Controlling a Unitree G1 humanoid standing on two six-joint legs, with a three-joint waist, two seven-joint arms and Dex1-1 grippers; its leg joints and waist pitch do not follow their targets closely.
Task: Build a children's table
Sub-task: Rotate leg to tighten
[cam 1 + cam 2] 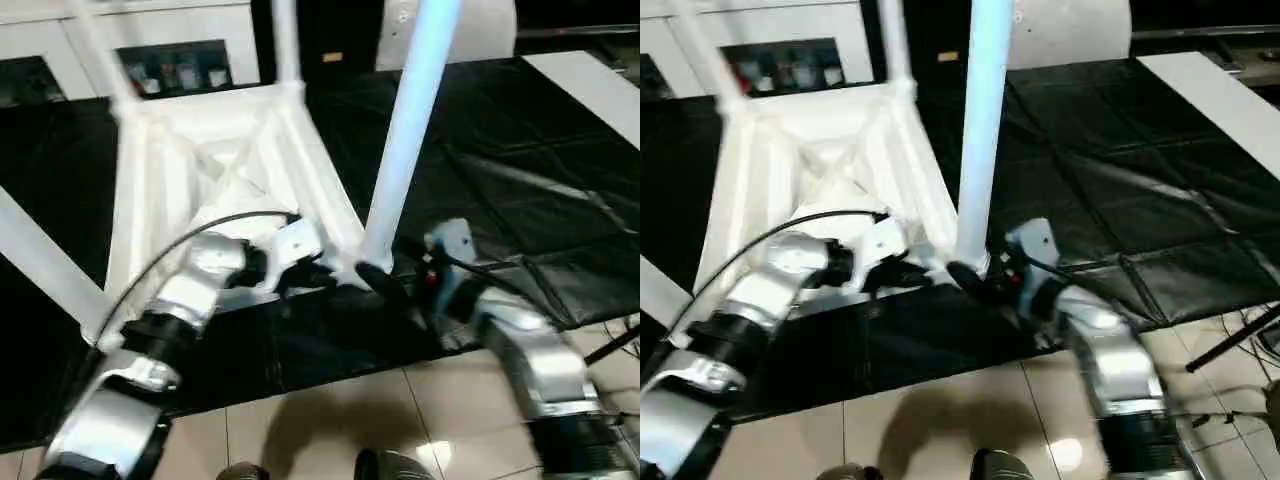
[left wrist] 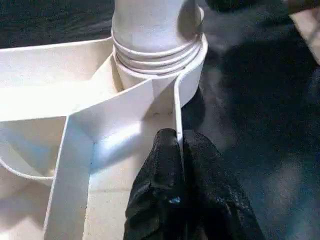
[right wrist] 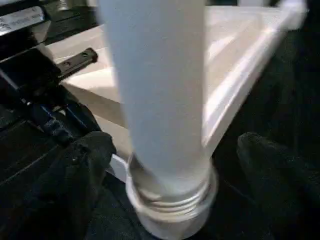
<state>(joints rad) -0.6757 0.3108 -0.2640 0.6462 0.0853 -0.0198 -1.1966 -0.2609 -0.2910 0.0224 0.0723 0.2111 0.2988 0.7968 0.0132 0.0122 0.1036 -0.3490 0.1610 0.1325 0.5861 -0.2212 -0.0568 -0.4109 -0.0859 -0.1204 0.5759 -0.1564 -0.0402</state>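
Observation:
The children's table lies upside down on a black mat, its ribbed white top (image 1: 190,170) facing up. Three legs (image 1: 285,40) stand in other corner sockets. A fourth leg (image 1: 410,130) stands in the near right socket (image 2: 165,65). My left gripper (image 2: 178,142) is shut on the thin rim wall of the top, just beside that socket. My right gripper (image 3: 170,155) is open around the base of this leg (image 3: 160,100). Its two fingers (image 3: 80,165) stand apart from the leg, one on each side.
White cabinets with glass doors (image 1: 170,65) line the back. A flat white panel (image 1: 590,85) lies at the far right on the black mat (image 1: 500,150). Tiled floor (image 1: 330,410) runs along the mat's near edge, with a thin black stand leg (image 1: 615,345) at the right.

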